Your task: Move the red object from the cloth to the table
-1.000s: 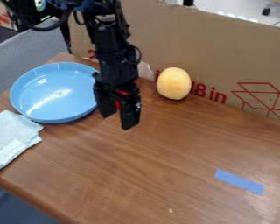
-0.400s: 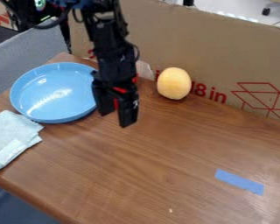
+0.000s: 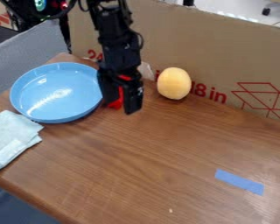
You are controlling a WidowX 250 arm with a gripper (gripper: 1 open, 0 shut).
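Camera view: the bright red plastic-looking rectangular bar shows only as a sliver on the brown wood-grain table. It sits low between the fingers of the black gripper, just right of the round light-blue plate. It is not on the pale folded cloth, which lies bare at the near left. The gripper points down with its jaws spread wide, and nothing looks clamped in them.

The bar is likely light, stiff and somewhat slick. A pinch across its narrow width near the middle should hold it, and it doesn't look fragile.

Count: one red bar, one cloth, one plate, one yellowish ball, one cardboard box, one blue tape strip.
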